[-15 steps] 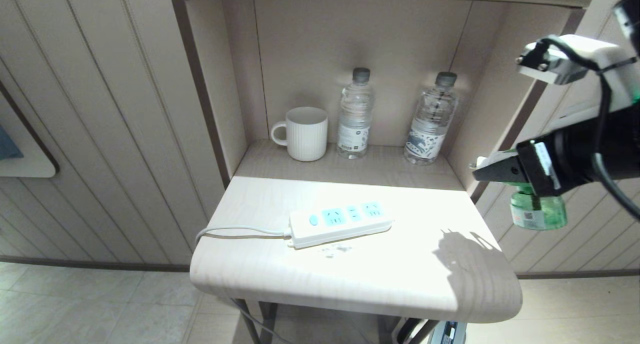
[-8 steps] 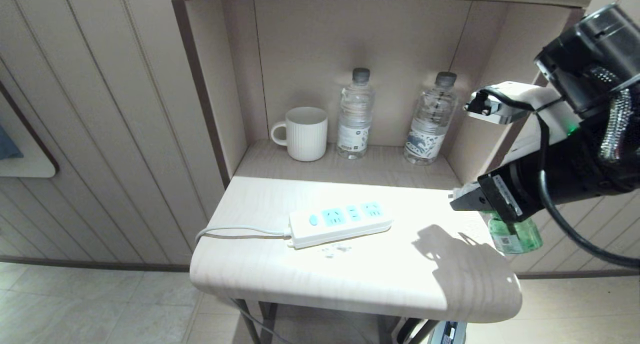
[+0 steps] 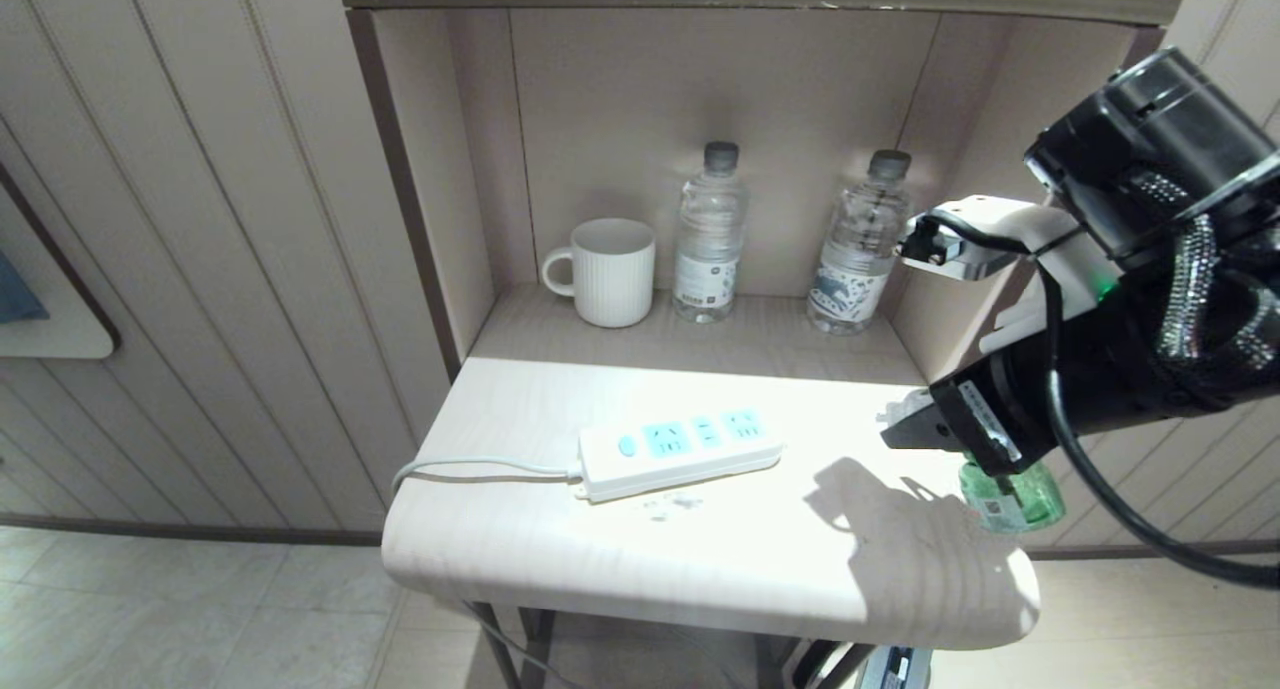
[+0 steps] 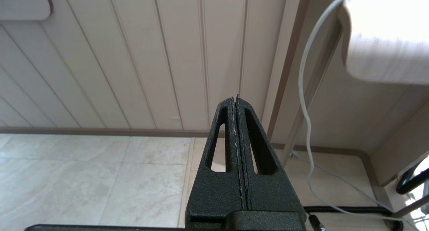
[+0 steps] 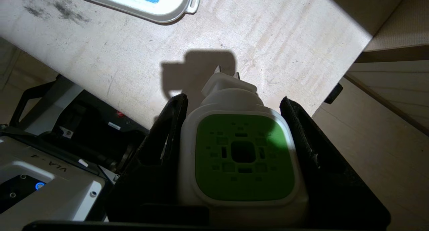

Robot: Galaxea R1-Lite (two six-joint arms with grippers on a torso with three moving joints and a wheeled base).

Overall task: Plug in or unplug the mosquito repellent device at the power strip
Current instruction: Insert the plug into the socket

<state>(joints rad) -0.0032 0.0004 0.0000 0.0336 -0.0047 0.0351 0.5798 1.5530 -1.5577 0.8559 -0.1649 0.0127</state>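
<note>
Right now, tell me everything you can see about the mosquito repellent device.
The mosquito repellent device is a white squarish plastic head with a perforated green centre panel, its plug prongs pointing towards the tabletop, and a translucent green bottle below. It is unplugged, held in the air over the table's right end, well clear of the power strip. The right gripper has its black jaws clamped on the head's two sides.

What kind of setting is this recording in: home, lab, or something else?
Most likely a hotel room or a similar guest bedroom. A panelled wall niche holds a white mug and two sealed water bottles, laid out as a guest amenity, above a small built-in table with a power strip.
</note>
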